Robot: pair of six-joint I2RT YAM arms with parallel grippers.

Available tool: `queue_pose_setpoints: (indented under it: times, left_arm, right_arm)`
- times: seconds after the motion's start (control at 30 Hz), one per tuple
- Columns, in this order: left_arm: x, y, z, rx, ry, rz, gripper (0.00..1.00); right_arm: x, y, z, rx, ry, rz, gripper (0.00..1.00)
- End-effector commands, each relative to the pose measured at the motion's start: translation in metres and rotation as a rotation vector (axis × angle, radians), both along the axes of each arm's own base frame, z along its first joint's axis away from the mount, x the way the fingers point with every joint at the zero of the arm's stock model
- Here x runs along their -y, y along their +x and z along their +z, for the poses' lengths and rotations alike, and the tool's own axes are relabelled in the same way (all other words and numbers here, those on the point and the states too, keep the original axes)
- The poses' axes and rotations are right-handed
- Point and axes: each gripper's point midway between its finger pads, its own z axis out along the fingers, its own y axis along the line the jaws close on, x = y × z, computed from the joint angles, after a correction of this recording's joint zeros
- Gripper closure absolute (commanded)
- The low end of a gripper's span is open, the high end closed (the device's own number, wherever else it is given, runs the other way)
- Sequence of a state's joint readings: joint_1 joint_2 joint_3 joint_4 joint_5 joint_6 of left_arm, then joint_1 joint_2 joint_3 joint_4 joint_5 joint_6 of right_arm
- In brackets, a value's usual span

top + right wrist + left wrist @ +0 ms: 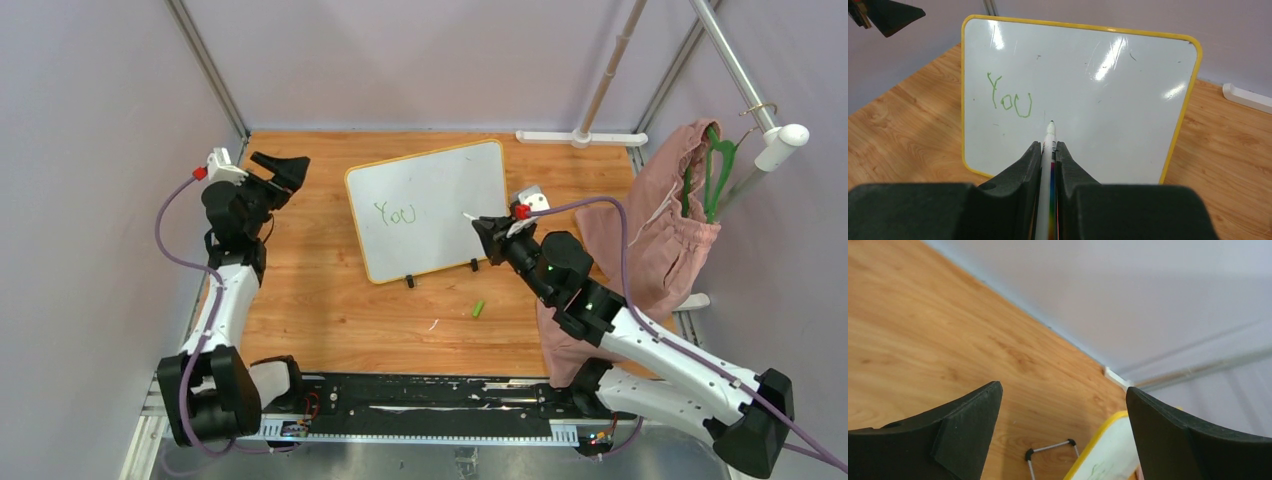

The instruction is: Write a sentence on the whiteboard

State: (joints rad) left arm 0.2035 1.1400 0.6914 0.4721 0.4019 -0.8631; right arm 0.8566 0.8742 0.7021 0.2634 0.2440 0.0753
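I judge the job barely begun. The whiteboard [440,180] stands tilted mid-table, and the sentence [1010,98] is only 1 green word, "You", at its upper left. The rest of the whiteboard is bare, so most of the writing is left to do. My right claw [1049,146] is clamped on the marker [1050,131]. The marker's tip is held clear of the whiteboard, right of and a little below the "u". My left claw [1063,388] hangs wide apart, holding nothing, off the whiteboard's left edge. A green cap [479,308] lies on the table [320,320] in front.
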Motion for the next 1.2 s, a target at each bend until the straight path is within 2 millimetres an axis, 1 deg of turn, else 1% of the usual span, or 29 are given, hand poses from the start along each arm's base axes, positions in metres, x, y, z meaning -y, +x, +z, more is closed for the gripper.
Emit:
queue_pose_setpoints:
  times: [0.0,0.1,0.2,0.23,0.33,0.37,0.43,0.47,0.5,0.53,0.57,0.6,0.63,0.67,0.7,0.77,0.83,0.9,0.97,1.03,1.1,1.17]
  left_arm:
    - [-0.031,-0.01,-0.037,-0.284,0.066,0.233,0.0]
    - [-0.016,0.002,-0.006,-0.193,0.167,0.196,0.0]
    - [-0.004,0.023,0.029,-0.089,0.18,0.126,0.0]
    - [0.004,0.031,0.044,-0.049,0.178,0.076,0.0]
    - [0.033,0.056,0.079,0.035,0.135,-0.102,0.0]
    - [0.047,0.061,0.09,0.069,0.106,-0.184,0.0]
    - [0.074,0.066,0.113,0.126,0.025,-0.337,0.0]
    - [0.088,0.067,0.117,0.139,0.034,-0.394,0.0]
    - [0.101,0.064,0.124,0.172,0.073,-0.432,0.0]
    - [0.113,0.061,0.123,0.174,0.114,-0.452,0.0]
    - [0.125,0.059,0.114,0.149,0.185,-0.471,0.0]
    - [0.13,0.059,0.109,0.115,0.269,-0.466,0.0]
    - [0.131,0.058,0.093,0.05,0.354,-0.454,0.0]
    - [0.131,0.052,0.072,-0.021,0.452,-0.458,0.0]
    - [0.137,0.046,0.064,-0.029,0.538,-0.472,0.0]
    - [0.133,0.04,0.061,-0.015,0.642,-0.453,0.0]
    - [0.13,0.035,0.066,0.001,0.7,-0.45,0.0]
    - [0.125,0.035,0.07,-0.029,0.773,-0.432,0.0]
    - [0.122,0.039,0.069,-0.068,0.853,-0.423,0.0]
    - [0.127,0.043,0.06,-0.092,0.893,-0.45,0.01]
    - [0.139,0.045,0.047,-0.099,0.878,-0.518,0.04]
    - [0.156,0.044,0.039,-0.093,0.846,-0.6,0.09]
  right_arm:
    - [0.011,-0.001,0.0,0.011,-0.006,-0.022,1.0]
    - [0.004,-0.003,-0.003,-0.004,0.009,0.008,1.0]
    - [-0.003,-0.005,-0.005,-0.017,0.015,0.04,1.0]
    - [-0.004,-0.006,-0.004,-0.019,0.013,0.047,1.0]
    - [-0.003,-0.007,-0.003,-0.019,0.018,0.051,1.0]
    - [-0.003,-0.008,-0.003,-0.018,0.019,0.055,1.0]
    - [-0.003,-0.011,-0.002,-0.017,0.015,0.063,1.0]
    - [-0.002,-0.011,-0.002,-0.016,0.012,0.062,1.0]
    - [-0.001,-0.011,0.0,-0.012,0.01,0.058,1.0]
    - [0.001,-0.012,0.001,-0.008,0.01,0.055,1.0]
    - [0.003,-0.013,0.004,-0.003,0.008,0.052,1.0]
    - [0.004,-0.013,0.006,0.001,0.005,0.049,1.0]
    - [0.006,-0.014,0.009,0.003,0.002,0.047,1.0]
    - [0.008,-0.015,0.01,0.003,-0.003,0.045,1.0]
    - [0.009,-0.015,0.011,0.004,-0.002,0.041,1.0]
    - [0.012,-0.017,0.015,0.007,0.004,0.038,1.0]
    - [0.014,-0.02,0.018,0.004,0.004,0.044,1.0]
    - [0.016,-0.024,0.019,-0.002,-0.002,0.051,1.0]
    - [0.019,-0.027,0.019,-0.004,-0.002,0.051,1.0]
    - [0.022,-0.028,0.019,0.001,0.001,0.043,1.0]
    - [0.024,-0.027,0.018,0.002,-0.001,0.038,1.0]
    - [0.022,-0.027,0.017,-0.002,-0.003,0.043,1.0]
